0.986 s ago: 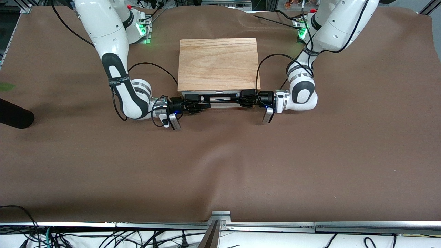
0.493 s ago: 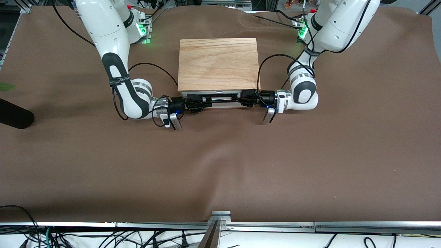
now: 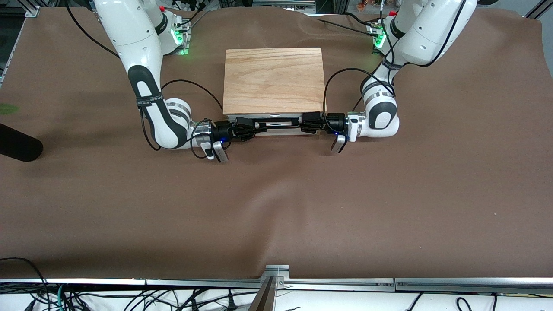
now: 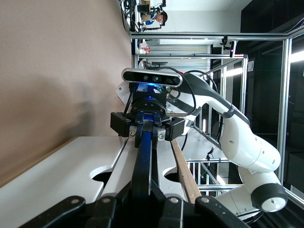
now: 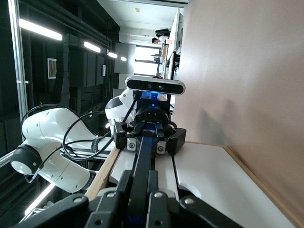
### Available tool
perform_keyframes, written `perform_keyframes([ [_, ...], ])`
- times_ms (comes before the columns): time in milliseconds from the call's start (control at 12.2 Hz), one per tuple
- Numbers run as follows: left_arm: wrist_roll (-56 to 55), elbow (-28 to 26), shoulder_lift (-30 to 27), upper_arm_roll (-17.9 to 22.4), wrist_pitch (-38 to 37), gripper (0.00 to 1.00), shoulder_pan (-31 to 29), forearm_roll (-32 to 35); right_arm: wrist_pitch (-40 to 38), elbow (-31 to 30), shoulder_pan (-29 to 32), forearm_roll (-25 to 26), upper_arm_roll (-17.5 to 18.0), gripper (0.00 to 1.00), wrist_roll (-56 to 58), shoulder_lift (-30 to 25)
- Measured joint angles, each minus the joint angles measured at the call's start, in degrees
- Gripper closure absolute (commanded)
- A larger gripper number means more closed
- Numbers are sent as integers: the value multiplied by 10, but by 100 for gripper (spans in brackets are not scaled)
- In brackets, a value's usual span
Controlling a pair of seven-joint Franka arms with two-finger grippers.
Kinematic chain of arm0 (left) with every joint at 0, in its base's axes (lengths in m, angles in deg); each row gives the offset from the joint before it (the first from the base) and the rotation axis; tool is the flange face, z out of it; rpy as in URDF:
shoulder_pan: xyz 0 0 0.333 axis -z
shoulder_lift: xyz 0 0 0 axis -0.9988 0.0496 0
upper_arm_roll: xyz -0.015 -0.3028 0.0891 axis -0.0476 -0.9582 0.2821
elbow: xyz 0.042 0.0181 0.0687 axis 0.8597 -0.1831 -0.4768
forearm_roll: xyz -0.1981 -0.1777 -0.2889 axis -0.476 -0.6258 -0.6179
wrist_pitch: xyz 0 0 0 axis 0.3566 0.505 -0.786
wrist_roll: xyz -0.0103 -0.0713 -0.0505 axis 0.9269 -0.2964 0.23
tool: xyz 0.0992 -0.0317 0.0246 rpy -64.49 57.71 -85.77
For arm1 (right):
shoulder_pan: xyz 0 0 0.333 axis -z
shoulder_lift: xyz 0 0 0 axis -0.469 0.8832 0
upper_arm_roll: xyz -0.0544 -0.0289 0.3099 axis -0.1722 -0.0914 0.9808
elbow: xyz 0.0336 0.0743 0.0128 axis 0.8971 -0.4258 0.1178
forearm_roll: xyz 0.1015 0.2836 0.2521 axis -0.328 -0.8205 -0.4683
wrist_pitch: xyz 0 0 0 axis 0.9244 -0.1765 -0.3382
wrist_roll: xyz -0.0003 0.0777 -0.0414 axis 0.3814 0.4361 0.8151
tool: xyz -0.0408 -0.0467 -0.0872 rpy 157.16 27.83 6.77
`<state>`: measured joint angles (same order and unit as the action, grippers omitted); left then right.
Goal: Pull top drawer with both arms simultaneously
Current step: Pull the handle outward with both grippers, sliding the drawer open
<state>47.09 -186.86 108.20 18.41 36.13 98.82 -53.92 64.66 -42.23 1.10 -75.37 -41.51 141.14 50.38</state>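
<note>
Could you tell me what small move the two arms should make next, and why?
Probably a short, even pull toward the front camera by both arms together. The left gripper and the right gripper are each shut on the black bar handle, one at each end, and the top drawer looks closed under the cabinet top.

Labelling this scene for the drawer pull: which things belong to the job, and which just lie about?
Job: white-fronted top drawer, its long black bar handle, left pincer, right pincer, both shut on it.
Lying about: brown table cloth, oak-grain cabinet top.
</note>
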Motion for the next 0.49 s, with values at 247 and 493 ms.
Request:
perform_keyframes([
  [247, 0, 0, 0, 0, 0, 80, 0, 0, 0, 0, 0, 0, 0, 88, 0, 0],
  [493, -9, -1, 1, 0, 1, 94, 0, 0, 0, 1, 0, 0, 0, 88, 0, 0],
])
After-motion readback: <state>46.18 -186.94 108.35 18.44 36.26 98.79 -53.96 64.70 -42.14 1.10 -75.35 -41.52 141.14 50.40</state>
